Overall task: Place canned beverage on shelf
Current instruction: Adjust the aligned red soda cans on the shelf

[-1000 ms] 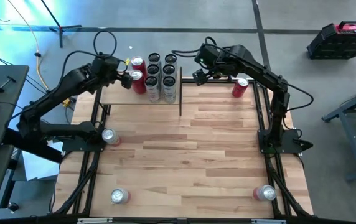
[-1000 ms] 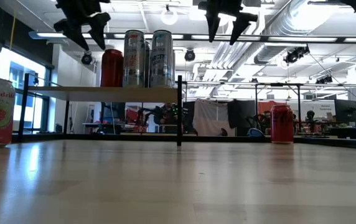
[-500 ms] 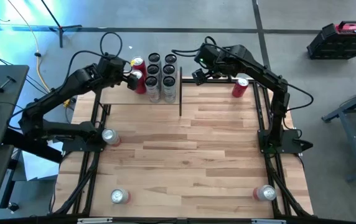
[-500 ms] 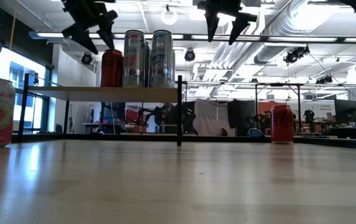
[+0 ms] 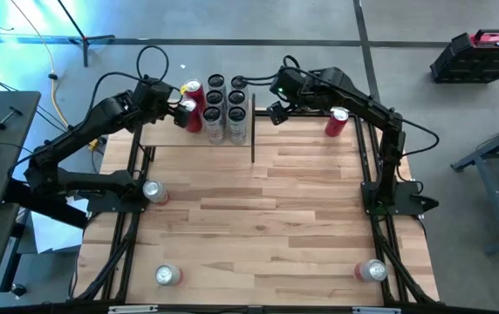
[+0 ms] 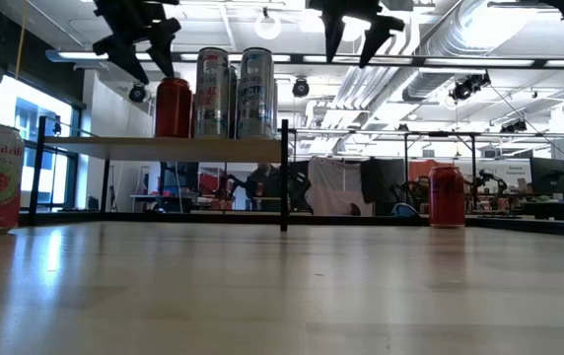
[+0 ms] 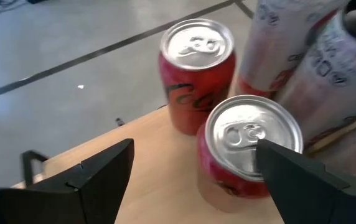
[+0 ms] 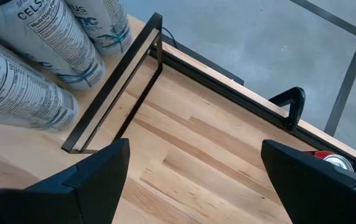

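Red cans: two red cans [image 7: 197, 65] stand upright on the shelf [image 5: 164, 135], the nearer one [image 7: 249, 146] just beside the farther; both sit at the shelf's left end of the can cluster.
Shelf: light-wood board on thin black posts, at the table's [image 5: 258, 209] far left corner; tall silver cans [image 5: 226, 106] stand in rows on its right half, close against the red pair.
Left gripper: the left gripper [image 7: 190, 171] hovers above the shelf over the nearer red can, fingers [image 7: 94, 174] spread wide and touching nothing; that can stands free on the board.
Right gripper: the right gripper [image 8: 190, 180] hangs above the table just off the shelf's right end post, jaws apart and empty.
Off the shelf: one red can [image 5: 336, 121] stands on the table well right of the shelf; three more cans [image 5: 153, 191] stand on the near side of the table, away from the shelf.
Stage: judged, one can is placed and released; others remain to be fetched.
Risk: the left fingers straddle the can closely, so a sideways pull-out could clip its rim and tip it into the silver cans or off the shelf's edge; a straight lift looks safer.
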Robot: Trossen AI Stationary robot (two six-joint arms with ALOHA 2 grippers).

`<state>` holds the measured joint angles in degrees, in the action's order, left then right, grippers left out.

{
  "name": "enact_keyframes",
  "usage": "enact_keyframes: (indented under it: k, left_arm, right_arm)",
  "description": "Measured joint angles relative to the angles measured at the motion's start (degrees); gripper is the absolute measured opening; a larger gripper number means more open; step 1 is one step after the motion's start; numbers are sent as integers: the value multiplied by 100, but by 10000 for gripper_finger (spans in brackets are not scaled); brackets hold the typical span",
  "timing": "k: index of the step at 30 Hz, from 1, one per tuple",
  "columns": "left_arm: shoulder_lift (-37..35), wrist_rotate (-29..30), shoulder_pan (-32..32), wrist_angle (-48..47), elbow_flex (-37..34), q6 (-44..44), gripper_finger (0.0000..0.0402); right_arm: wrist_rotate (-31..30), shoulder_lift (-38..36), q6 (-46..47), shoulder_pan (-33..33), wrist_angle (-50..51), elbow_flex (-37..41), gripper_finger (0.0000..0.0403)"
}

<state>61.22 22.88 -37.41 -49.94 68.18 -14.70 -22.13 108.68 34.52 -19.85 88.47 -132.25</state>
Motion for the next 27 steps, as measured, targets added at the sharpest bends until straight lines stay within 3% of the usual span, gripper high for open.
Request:
enact_keyframes:
  k: [6,22,27]
  left_arm:
    - [-118,518,-9,-295,0,25,325]
    - [-600,549,-26,-339,157,-120,325]
    - [-639,873,-302,-1089,157,-167,325]
  right_arm:
    - [0,0,0,15,0,0,349]
    - [-2,0,-46,15,0,0,349]
    - [0,0,-219,15,0,0,349]
